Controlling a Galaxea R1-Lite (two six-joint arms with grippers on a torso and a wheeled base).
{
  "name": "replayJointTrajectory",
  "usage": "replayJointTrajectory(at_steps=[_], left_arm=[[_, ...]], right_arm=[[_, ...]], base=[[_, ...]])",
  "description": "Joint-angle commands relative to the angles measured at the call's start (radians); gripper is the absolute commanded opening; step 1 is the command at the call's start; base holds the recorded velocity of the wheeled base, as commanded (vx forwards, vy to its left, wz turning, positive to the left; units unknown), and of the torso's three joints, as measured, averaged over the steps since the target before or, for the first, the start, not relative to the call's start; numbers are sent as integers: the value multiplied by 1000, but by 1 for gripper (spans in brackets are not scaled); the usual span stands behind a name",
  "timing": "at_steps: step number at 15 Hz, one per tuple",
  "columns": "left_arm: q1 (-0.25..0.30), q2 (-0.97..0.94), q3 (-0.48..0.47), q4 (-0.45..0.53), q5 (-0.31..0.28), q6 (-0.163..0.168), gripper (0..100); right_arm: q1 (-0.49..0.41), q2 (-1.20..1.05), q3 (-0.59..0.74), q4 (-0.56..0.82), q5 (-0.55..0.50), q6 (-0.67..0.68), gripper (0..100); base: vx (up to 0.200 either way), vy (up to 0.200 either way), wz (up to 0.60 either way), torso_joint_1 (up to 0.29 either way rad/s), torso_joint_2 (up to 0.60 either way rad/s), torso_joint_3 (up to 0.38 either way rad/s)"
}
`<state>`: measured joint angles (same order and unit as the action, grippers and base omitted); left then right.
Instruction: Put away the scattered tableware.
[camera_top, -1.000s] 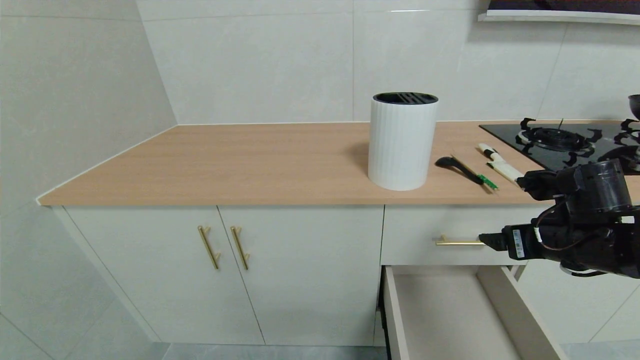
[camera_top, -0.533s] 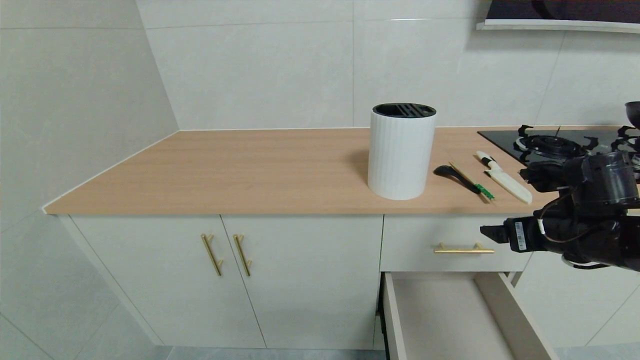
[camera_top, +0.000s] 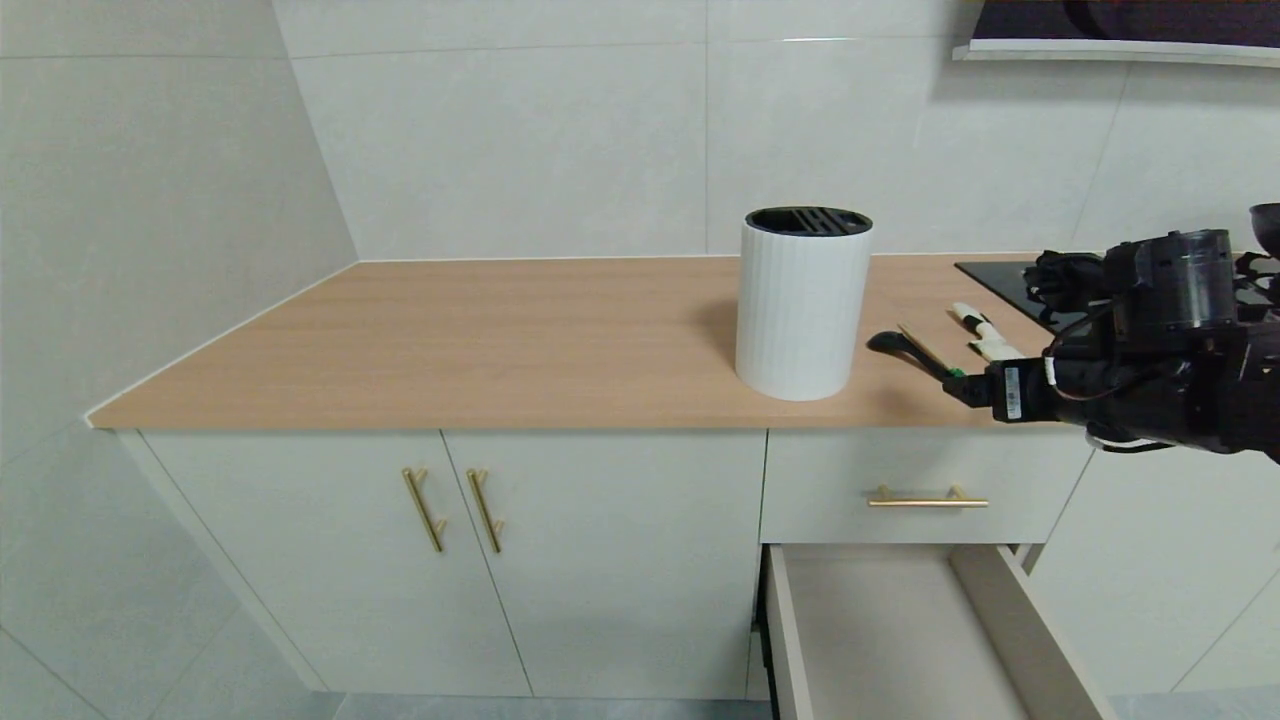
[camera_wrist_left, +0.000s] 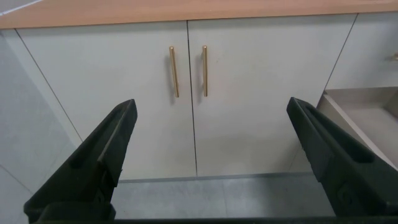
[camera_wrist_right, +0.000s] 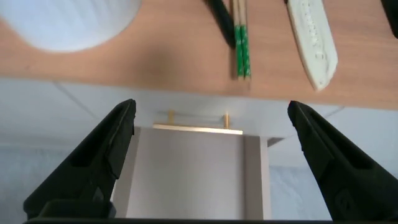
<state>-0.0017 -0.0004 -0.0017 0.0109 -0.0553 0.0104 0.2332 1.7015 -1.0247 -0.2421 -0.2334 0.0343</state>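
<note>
Nothing is judged stowed: black spoon (camera_top: 890, 344), green-tipped chopsticks (camera_wrist_right: 241, 38) and white knife (camera_wrist_right: 311, 34) are seen right of white ribbed holder (camera_top: 803, 310); right gripper (camera_wrist_right: 211, 111) and left gripper (camera_wrist_left: 211, 107) are held wide, empty.

The ribbed white holder (camera_top: 803, 310) has a black top, the surface (camera_top: 500, 330) is tan woodgrain, and the chopsticks (camera_wrist_right: 241, 37) have green-patterned ends.

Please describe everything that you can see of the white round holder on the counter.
The holder is a tall white cylinder with fine vertical ribs on its wall and a black slotted insert at the top. It looks like plastic. It stands upright on the wooden counter, near the front edge. Nothing sticks out of its slots. A black spoon lies close on its right, apparently not touching it.
</note>
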Motion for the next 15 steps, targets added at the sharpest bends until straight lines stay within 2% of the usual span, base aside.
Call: replayJointTrajectory(at_steps=[1, 3, 15], left_arm=[[0, 0, 0, 0, 0, 0, 100], [0, 0, 0, 0, 0, 0, 100], [0, 0, 0, 0, 0, 0, 100]], right_arm=[[-40, 81, -6, -112, -1, 3, 100], [-64, 129, 2, -223, -1, 1, 100], [-103, 283, -48, -235, -9, 4, 100]], base=[[0, 0, 0, 0, 0, 0], [0, 0, 0, 0, 0, 0], [0, 0, 0, 0, 0, 0]])
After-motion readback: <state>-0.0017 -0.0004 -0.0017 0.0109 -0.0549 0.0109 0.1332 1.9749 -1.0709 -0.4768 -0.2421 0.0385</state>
